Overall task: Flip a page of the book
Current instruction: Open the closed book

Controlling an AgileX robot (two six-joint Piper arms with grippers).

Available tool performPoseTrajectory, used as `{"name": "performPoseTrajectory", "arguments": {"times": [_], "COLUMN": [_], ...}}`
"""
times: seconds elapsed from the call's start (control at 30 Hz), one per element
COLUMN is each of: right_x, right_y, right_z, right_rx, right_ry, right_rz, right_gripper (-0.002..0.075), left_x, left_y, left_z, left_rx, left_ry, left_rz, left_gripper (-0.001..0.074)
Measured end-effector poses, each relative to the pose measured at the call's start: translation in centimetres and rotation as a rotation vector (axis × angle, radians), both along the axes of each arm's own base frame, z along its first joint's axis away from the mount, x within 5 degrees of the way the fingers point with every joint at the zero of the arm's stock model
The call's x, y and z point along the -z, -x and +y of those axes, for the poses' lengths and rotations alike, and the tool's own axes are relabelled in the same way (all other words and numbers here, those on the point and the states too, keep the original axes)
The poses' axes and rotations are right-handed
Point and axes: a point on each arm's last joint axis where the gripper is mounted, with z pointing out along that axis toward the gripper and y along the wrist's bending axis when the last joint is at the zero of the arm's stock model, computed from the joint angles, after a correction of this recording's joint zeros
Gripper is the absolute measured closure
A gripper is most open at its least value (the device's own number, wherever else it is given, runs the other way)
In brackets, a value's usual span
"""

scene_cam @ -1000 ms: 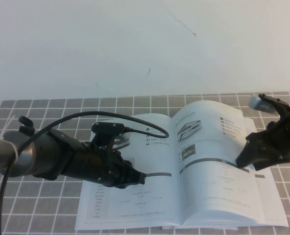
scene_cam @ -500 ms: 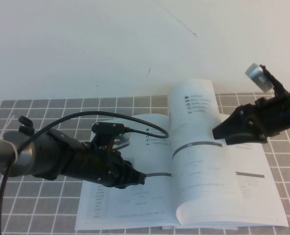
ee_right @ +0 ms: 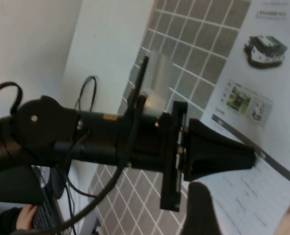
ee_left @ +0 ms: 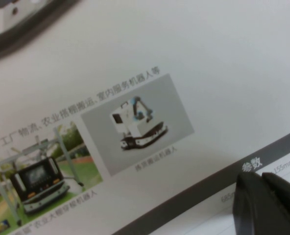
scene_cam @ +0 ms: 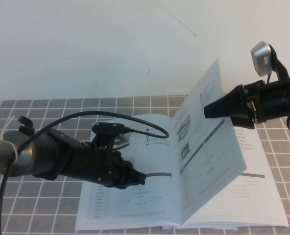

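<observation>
Since a moment ago, the page (scene_cam: 211, 132) has swung up from nearly flat to stand steeply tilted over the spine of the book (scene_cam: 135, 205), with the right end effector (scene_cam: 206, 111) raised alongside it. Nearest, the book lies open on the checked surface (scene_cam: 37, 215). On its left-hand leaf rests the left end effector (scene_cam: 140, 179), fingers closed together (pressing the paper). Farther back, the right end effector's fingers stand apart against the lifted page.
</observation>
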Motion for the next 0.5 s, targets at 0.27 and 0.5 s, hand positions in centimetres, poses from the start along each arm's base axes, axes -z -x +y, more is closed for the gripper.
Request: {"name": "performPoseTrajectory", "arguments": {"times": [0.27,0.5], "right_x": [-1.0,-1.2], "right_y": [-0.2,0.4], "right_z": [1.3,3.4], "right_rx": [0.025,-0.039], "right_ry": [-0.11,-0.122], "right_rz": [-0.04,-0.086], "right_gripper": [0.0287,0.0287], "left_x": [0.0,0.0], "left_y": [0.0,0.0], "left_z": [0.0,0.0], "left_rx": [0.0,0.0], "left_ry": [0.0,0.0], "left_rz": [0.0,0.0], "left_gripper": [0.0738,0.0738]}}
